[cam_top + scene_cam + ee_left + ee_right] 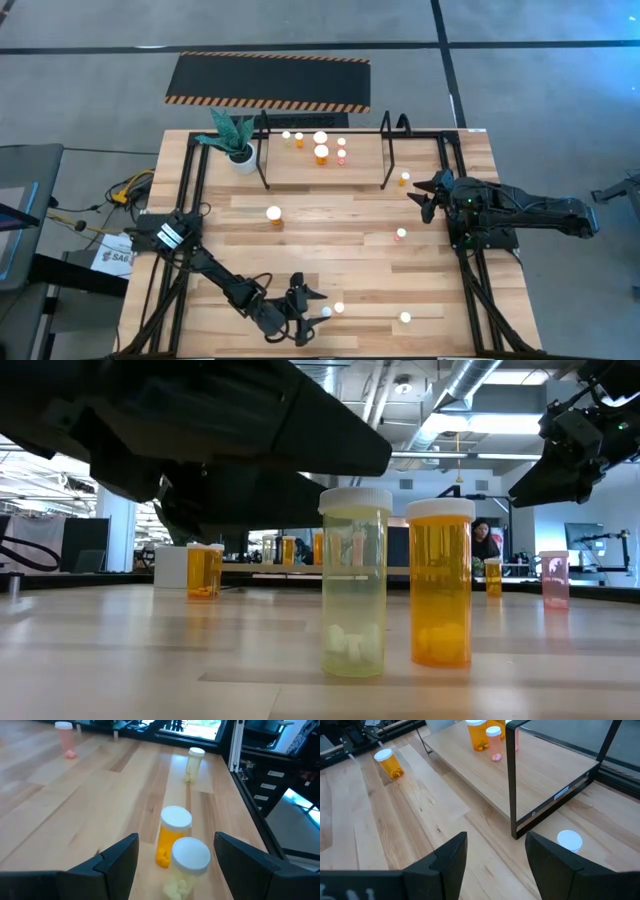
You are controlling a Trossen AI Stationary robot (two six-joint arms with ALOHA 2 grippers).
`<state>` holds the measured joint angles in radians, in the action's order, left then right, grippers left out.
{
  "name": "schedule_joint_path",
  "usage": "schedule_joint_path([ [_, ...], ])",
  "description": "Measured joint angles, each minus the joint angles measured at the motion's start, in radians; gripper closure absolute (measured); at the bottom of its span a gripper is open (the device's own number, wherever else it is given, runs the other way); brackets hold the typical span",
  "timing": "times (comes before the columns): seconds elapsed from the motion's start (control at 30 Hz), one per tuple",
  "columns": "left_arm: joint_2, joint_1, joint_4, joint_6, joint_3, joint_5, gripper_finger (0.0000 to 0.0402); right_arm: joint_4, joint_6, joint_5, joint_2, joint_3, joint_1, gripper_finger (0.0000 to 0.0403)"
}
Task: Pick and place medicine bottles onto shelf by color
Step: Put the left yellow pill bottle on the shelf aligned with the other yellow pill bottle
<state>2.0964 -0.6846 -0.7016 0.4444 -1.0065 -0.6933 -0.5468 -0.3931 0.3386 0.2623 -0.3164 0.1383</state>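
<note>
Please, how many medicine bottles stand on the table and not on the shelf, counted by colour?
Orange bottles: 3
Yellow bottles: 2
Pink bottles: 1
Total: 6

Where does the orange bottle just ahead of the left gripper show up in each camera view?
High view: orange bottle low in the picture, just right of the left gripper.
Low view: centre, right one of the near pair.
Left wrist view: centre, ahead of the gripper.
Right wrist view: not in it.
Shared landmark: the pale yellow bottle beside it.
</note>
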Motion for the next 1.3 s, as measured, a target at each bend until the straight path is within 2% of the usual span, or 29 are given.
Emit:
schedule_joint_path([
  [0.33,0.0,0.015,0.015,0.019,0.0,0.088,0.0155,0.0,0.0,0.0,0.0,0.0,0.0,0.0178],
  [0.77,0.0,0.019,0.048,0.042,0.0,0.105,0.0157,0.0,0.0,0.0,0.0,0.0,0.0,0.0178],
  [1.3,0.0,0.024,0.042,0.031,0.0,0.114,0.0263,0.0,0.0,0.0,0.0,0.0,0.0,0.0178],
])
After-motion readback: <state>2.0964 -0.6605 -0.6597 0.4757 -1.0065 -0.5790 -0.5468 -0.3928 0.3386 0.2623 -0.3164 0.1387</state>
